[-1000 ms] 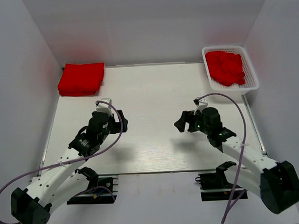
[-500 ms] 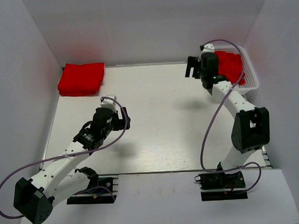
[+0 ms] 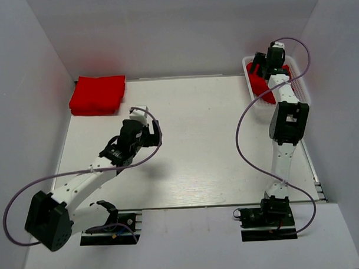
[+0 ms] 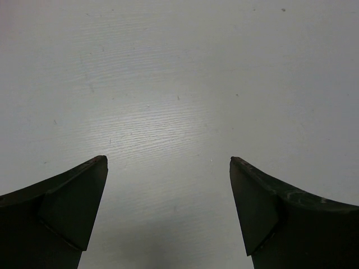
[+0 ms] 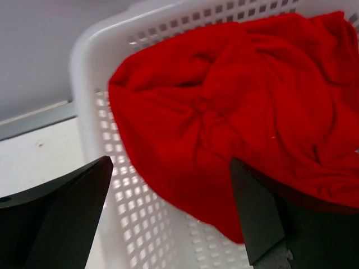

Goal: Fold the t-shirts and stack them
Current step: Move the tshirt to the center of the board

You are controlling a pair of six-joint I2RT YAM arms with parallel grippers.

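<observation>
On the worktop (image 3: pixel 191 146), folded red t-shirts (image 3: pixel 97 95) lie stacked at the far left corner, crumpled t-shirts (image 5: pixel 235 112) fill the white mesh basket (image 5: pixel 120 190) at far right, the right claw (image 5: pixel 169 161) hovers over them spread wide, and the left claw (image 4: pixel 168 159), spread wide, hangs above the worktop.

No text, label, brand, number or sign can be read in any view (the red cloth is plain, without print).
</observation>
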